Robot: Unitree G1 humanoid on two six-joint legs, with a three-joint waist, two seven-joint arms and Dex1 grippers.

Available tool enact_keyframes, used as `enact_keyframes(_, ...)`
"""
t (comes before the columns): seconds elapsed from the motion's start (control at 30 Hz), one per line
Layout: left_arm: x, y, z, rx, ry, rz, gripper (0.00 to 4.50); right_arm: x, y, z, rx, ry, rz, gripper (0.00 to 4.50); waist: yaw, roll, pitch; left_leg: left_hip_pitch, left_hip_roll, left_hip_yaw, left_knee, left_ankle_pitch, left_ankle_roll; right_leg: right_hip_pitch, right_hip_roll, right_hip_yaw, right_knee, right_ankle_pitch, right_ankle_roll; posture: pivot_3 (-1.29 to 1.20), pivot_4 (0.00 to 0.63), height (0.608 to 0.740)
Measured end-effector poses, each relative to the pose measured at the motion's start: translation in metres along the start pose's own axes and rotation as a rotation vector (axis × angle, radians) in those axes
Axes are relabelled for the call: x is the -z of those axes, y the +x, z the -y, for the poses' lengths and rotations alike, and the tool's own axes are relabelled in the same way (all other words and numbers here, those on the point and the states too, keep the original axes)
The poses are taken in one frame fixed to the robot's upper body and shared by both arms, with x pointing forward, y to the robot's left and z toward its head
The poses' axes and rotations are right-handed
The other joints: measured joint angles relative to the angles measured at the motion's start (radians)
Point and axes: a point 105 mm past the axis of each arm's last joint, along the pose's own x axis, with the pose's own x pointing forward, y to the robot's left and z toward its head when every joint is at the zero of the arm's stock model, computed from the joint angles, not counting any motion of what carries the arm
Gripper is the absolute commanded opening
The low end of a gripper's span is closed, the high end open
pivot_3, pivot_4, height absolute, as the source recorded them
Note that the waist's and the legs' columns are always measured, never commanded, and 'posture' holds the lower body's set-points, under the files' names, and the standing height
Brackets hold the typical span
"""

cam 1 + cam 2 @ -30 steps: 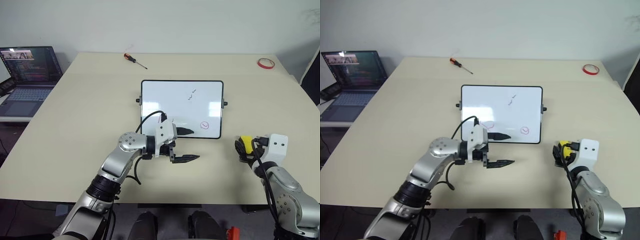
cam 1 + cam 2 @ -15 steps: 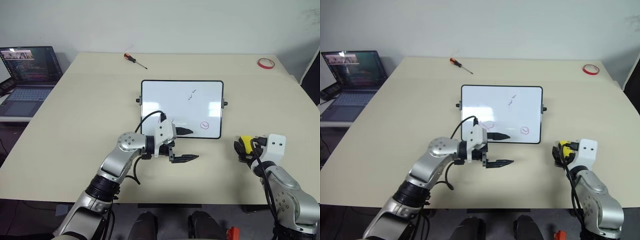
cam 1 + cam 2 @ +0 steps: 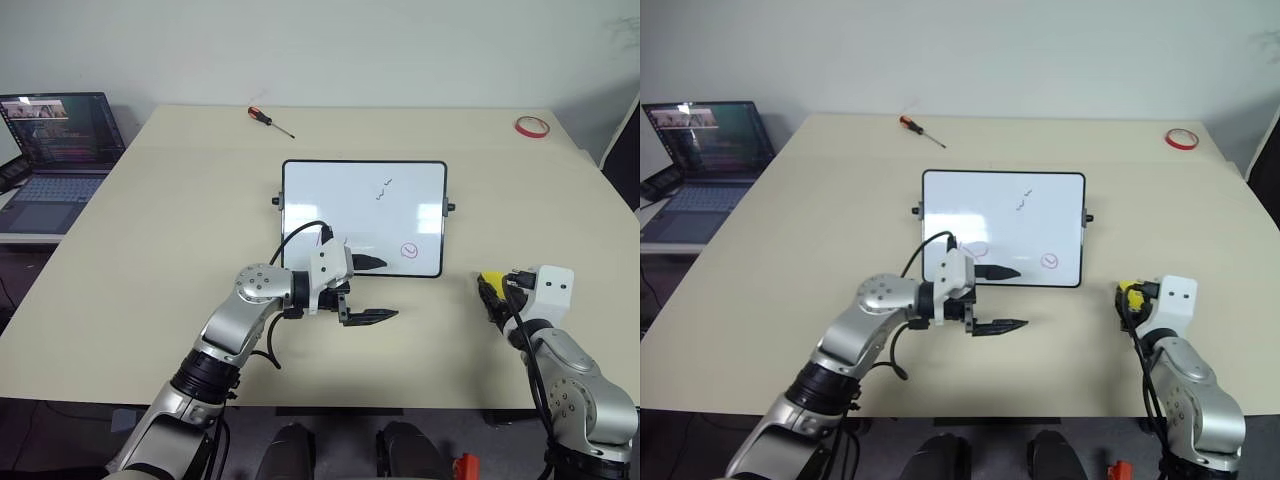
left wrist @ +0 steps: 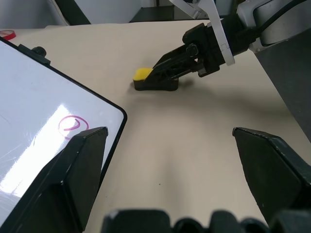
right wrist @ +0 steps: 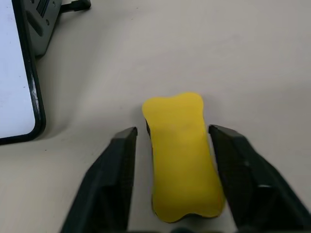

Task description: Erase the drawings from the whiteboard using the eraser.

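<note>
The eraser (image 5: 183, 155) lies on the table (image 3: 150, 250) at about four o'clock from the whiteboard (image 3: 363, 216), its long axis running straight along our right gripper (image 5: 174, 145), whose fingers flank both long sides without visibly touching; we cannot tell if they grip yet. Our left gripper (image 3: 368, 290) hangs open at the board's near edge, farther off. Its white housing hides part of the red scribble; the dark squiggle (image 3: 383, 190) and circled mark (image 3: 408, 250) remain.

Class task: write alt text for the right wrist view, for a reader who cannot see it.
A yellow eraser lies on the beige table between the right gripper's two black fingers, which flank it with narrow gaps. The whiteboard's black-framed corner sits nearby.
</note>
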Motion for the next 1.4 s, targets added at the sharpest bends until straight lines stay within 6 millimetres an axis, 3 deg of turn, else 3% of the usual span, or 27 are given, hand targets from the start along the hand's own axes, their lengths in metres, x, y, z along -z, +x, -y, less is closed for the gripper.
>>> enact_keyframes(0.13, 0.000, -0.001, -0.001, -0.002, 0.003, -0.002, 4.50, -0.003, 0.000, 0.002, 0.008, 0.003, 0.015, 0.16, -0.001, 0.000, 0.000, 0.000, 0.000, 0.000, 0.000, 0.000, 0.000, 0.000, 0.000, 0.000, 0.000, 0.000, 0.000, 0.00, 0.150, 0.740)
enact_keyframes(0.17, 0.000, -0.001, -0.001, -0.002, 0.005, -0.002, 4.50, -0.004, 0.000, 0.002, 0.009, 0.003, 0.021, 0.04, -0.001, 0.000, 0.000, 0.000, 0.000, 0.000, 0.000, 0.000, 0.000, 0.000, 0.000, 0.000, 0.000, 0.000, 0.000, 0.00, 0.150, 0.740)
enact_keyframes(0.67, -0.001, -0.002, -0.003, -0.006, 0.024, -0.001, 4.50, -0.004, 0.003, 0.003, 0.016, -0.012, 0.016, 0.04, 0.000, 0.000, 0.000, 0.000, 0.000, 0.000, 0.000, 0.000, 0.000, 0.000, 0.000, 0.000, 0.000, 0.000, 0.000, 0.00, 0.150, 0.740)
enact_keyframes(0.8, -0.001, -0.001, -0.002, -0.006, 0.024, -0.001, 4.50, -0.005, 0.002, 0.006, 0.035, -0.028, 0.017, 0.93, 0.000, 0.000, 0.000, 0.000, 0.000, 0.000, 0.000, 0.000, 0.000, 0.000, 0.000, 0.000, 0.000, 0.000, 0.000, 0.00, 0.150, 0.740)
enact_keyframes(1.13, -0.003, 0.001, -0.002, -0.005, 0.021, 0.009, 4.50, -0.013, 0.004, 0.005, 0.049, -0.011, 0.056, 4.48, 0.000, 0.000, 0.000, 0.000, 0.000, 0.000, 0.000, 0.000, 0.000, 0.000, 0.000, 0.000, 0.000, 0.000, 0.000, 0.00, 0.150, 0.740)
enact_keyframes(1.4, -0.004, 0.003, -0.001, -0.002, 0.020, 0.018, 4.50, -0.029, 0.005, 0.006, 0.059, 0.029, 0.128, 4.48, 0.000, 0.000, 0.000, 0.000, 0.000, 0.000, 0.000, 0.000, 0.000, 0.000, 0.000, 0.000, 0.000, 0.000, 0.000, 0.00, 0.150, 0.740)
